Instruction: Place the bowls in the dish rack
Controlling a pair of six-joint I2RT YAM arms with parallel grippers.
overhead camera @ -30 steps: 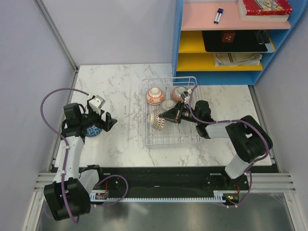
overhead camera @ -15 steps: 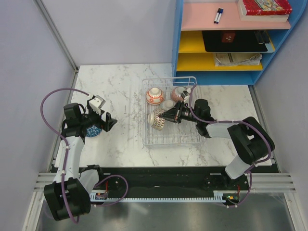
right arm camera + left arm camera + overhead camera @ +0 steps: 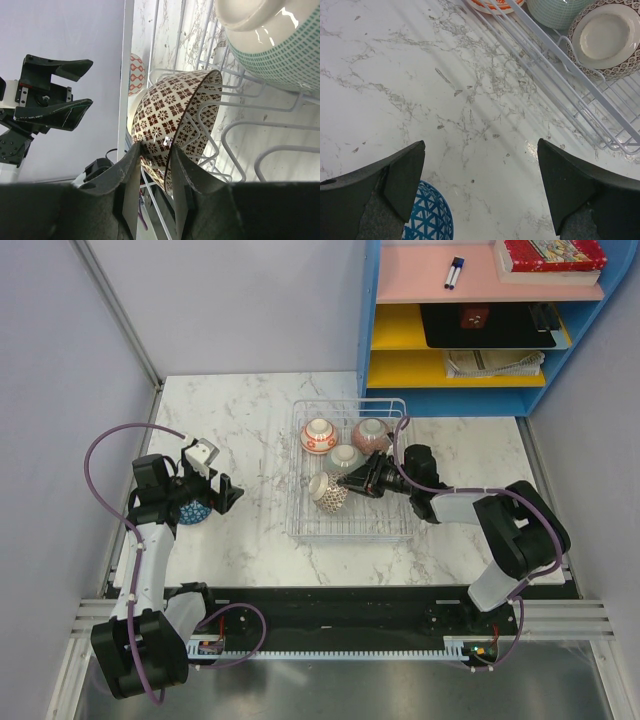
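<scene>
The dish rack [image 3: 300, 525] stands at mid-table. In it are a red-patterned bowl [image 3: 319, 436], a reddish-brown bowl [image 3: 371, 434] and the pale green bowl [image 3: 347, 459]. My right gripper [image 3: 349, 484] is part open around the rim of a brown-patterned bowl [image 3: 326, 492], which is tilted on its side on the rack's wires. The right wrist view shows this gripper's fingers on either side of the bowl's wall [image 3: 175, 107]. My left gripper [image 3: 216, 495] is open and empty, well above the table, beside a blue-patterned bowl [image 3: 192, 510]. This bowl shows at the lower left of the left wrist view [image 3: 427, 216].
A blue shelf unit [image 3: 480, 330] with books and pens stands at the back right, just behind the rack. A metal rail [image 3: 120, 310] runs along the left wall. The left wrist view shows the rack's near wire wall [image 3: 570, 75].
The rack with its bowls has slid a little to the left. My right gripper, now part open around the brown-patterned bowl, moved left with it. The left arm has not moved.
</scene>
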